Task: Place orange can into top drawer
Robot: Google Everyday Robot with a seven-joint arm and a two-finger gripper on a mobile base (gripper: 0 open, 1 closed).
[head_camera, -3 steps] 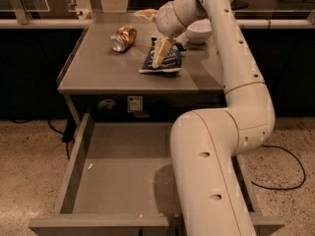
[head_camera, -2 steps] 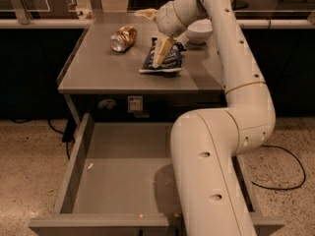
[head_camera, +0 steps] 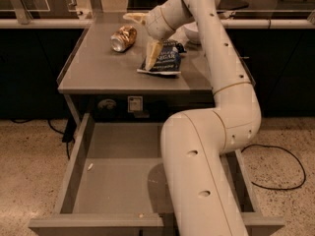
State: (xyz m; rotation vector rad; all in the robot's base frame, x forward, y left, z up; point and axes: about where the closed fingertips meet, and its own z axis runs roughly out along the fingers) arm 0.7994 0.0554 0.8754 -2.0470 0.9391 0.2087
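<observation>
The white arm point(head_camera: 231, 97) rises from the lower foreground, bends at the elbow on the right, and reaches back left over the table point(head_camera: 98, 75). Its tool point(head_camera: 140, 39) hangs above the table's rear middle, jaws spread apart and holding nothing, just right of the orange can point(head_camera: 123, 37). The can lies on its side on the tabletop, apart from the tool. A dark blue chip bag point(head_camera: 168, 62) lies below the wrist. Beneath the table the top drawer point(head_camera: 115, 173) stands pulled out. A black cable point(head_camera: 278, 183) loops across the speckled floor point(head_camera: 29, 176).
</observation>
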